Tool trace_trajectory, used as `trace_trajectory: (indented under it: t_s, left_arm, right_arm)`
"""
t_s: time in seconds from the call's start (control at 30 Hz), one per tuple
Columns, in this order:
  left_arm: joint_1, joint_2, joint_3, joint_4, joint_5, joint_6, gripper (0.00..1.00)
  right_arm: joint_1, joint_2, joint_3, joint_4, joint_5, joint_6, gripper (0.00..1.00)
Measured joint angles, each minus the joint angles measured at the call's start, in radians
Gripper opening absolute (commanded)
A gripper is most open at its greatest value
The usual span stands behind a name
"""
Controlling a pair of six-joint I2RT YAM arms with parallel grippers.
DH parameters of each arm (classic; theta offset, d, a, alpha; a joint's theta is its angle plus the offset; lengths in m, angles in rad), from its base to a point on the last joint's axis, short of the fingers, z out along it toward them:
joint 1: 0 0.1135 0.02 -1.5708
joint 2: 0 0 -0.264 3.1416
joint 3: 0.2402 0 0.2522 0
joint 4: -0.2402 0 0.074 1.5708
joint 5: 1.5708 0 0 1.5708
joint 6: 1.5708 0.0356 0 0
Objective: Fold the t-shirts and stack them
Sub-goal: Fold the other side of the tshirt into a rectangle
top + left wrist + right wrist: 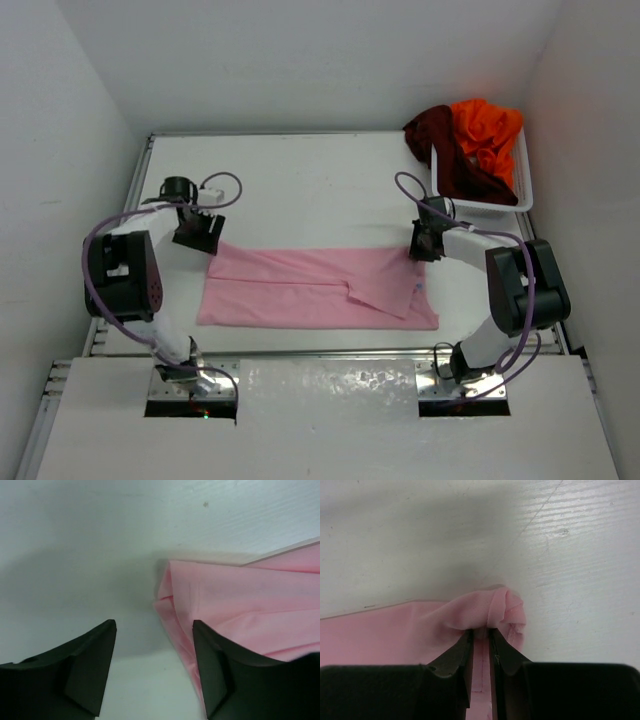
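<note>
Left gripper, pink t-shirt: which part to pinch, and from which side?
Pinch the far-left corner of the pink t-shirt, coming from above over its left edge. The cloth is doubled into a raised fold there, right beside the open left gripper. The right gripper pinches the opposite far corner.

No writing, label, brand, number or sign legible in any of the three views. Pink t-shirt (300, 292): plain cloth on the side showing, nothing readable on it.
</note>
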Motion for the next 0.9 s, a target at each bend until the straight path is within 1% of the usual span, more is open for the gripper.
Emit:
trace_trajectory:
  t_s: [0.03,0.1,0.17,0.2,0.27,0.3,0.37,0.4,0.5,0.6,0.7,0.77,0.9]
  left_arm:
    - [0.021,-0.023,0.006,-0.014,0.021,0.001,0.67]
    - [0.036,-0.075,0.038,-0.048,0.071,-0.004,0.68]
    - [0.031,-0.121,0.091,-0.082,0.125,-0.005,0.60]
    - [0.030,-0.138,0.119,-0.096,0.150,-0.006,0.51]
    - [0.029,-0.153,0.161,-0.127,0.193,-0.003,0.47]
    - [0.026,-0.152,0.171,-0.146,0.209,-0.001,0.43]
    - [0.025,-0.117,0.175,-0.201,0.224,-0.002,0.36]
    - [0.025,-0.087,0.174,-0.245,0.224,-0.003,0.35]
    - [0.025,0.024,0.149,-0.279,0.210,-0.016,0.33]
    - [0.026,0.080,0.132,-0.323,0.190,-0.033,0.34]
    - [0.026,0.084,0.132,-0.329,0.176,-0.046,0.36]
    - [0.025,0.084,0.132,-0.329,0.172,-0.053,0.39]
    - [0.026,0.084,0.129,-0.319,0.150,-0.063,0.41]
  right_arm:
    - [0.000,0.000,0.000,0.001,0.000,-0.002,0.16]
    - [0.000,0.002,0.000,0.003,-0.002,-0.006,0.16]
    - [0.000,0.002,0.000,0.003,-0.003,-0.008,0.16]
    - [0.000,0.002,0.000,0.003,-0.003,-0.009,0.16]
    - [0.000,0.002,0.000,0.003,-0.003,-0.011,0.16]
    - [0.000,0.002,0.000,0.003,-0.003,-0.011,0.16]
    - [0.000,0.002,0.000,0.004,-0.004,-0.014,0.16]
    - [0.000,0.002,0.000,0.004,-0.004,-0.016,0.16]
    - [0.000,0.002,0.000,0.004,-0.004,-0.021,0.16]
    - [0.000,0.002,0.000,0.003,-0.004,-0.025,0.16]
    - [0.000,0.001,0.000,0.003,-0.004,-0.025,0.16]
    - [0.000,0.001,0.000,0.003,-0.004,-0.025,0.16]
    - [0.000,0.001,0.000,0.003,-0.004,-0.025,0.16]
